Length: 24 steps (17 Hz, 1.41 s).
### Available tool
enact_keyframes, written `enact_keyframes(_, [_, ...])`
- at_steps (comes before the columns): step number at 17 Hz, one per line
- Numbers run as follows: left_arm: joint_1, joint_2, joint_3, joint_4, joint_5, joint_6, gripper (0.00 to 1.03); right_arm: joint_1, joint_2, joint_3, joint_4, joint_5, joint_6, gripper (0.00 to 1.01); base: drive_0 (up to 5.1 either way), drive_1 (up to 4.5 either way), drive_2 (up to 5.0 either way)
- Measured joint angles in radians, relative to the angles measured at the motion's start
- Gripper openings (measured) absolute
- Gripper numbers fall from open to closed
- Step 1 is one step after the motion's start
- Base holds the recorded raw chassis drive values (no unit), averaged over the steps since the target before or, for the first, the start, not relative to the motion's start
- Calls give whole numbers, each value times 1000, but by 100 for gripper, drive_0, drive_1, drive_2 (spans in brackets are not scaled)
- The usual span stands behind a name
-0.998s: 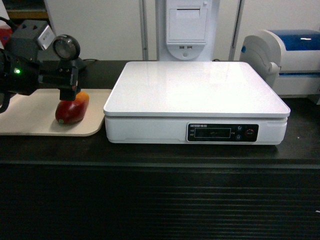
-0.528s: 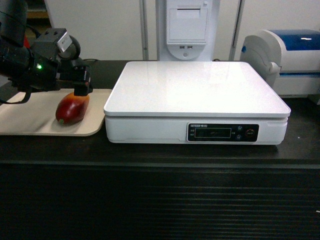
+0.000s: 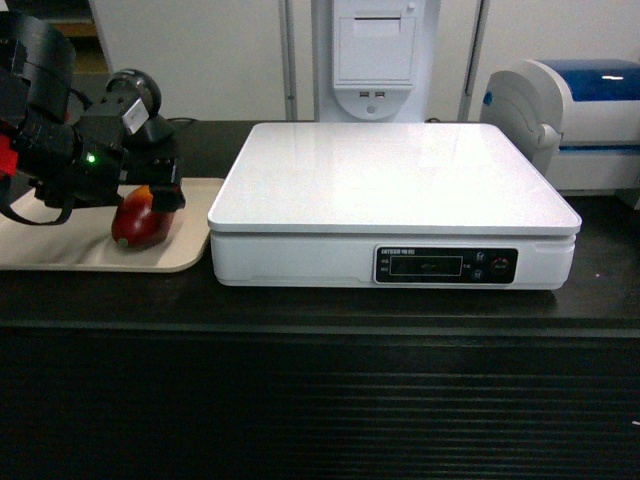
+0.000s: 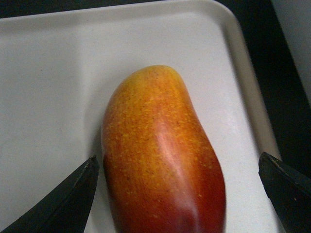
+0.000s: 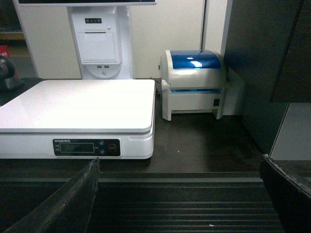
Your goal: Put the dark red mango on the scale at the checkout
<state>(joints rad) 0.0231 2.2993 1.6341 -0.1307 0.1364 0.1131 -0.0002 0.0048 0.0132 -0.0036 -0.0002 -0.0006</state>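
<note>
The dark red mango (image 3: 140, 226) lies on the beige tray (image 3: 60, 255) at the left of the checkout (image 3: 320, 312). In the left wrist view the mango (image 4: 160, 160) fills the middle, its yellow-orange end pointing away. My left gripper (image 3: 158, 196) hangs low over it, open, with one black finger (image 4: 68, 199) on each side and a sliver of tray showing between fingers and fruit. The white scale (image 3: 392, 180) stands to the right of the tray with nothing on its plate. My right gripper (image 5: 181, 159) is open and holds nothing, facing the counter's ribbed front.
A white-and-blue printer (image 3: 575, 120) stands at the right of the scale, also the printer (image 5: 194, 82) in the right wrist view. A white terminal post (image 3: 375, 60) rises behind the scale. A dark wall panel (image 5: 262, 68) stands right of the printer.
The left arm swung round and the gripper came down, so its fingers now straddle the mango. The mango has not moved on the tray.
</note>
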Motion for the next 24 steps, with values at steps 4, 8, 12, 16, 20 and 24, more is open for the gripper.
enact_keyframes(4, [17,58,67,-7,-5,0,98,0,0,0,0,0,0,98,0,0,0])
enact_keyframes(8, [29,106,103,-6,28,35,98,0,0,0,0,0,0,98,0,0,0])
enact_keyframes(12, [29,109,101,15,49,63,74,0,0,0,0,0,0,98,0,0,0])
enact_keyframes(16, [34,89,56,46,79,73,62,0,0,0,0,0,0,98,0,0,0])
enact_keyframes(20, [43,-1,-59,100,79,35,62,0,0,0,0,0,0,98,0,0,0])
enact_keyframes(24, [-11,-253,-198,201,63,-95,62,0,0,0,0,0,0,98,0,0,0])
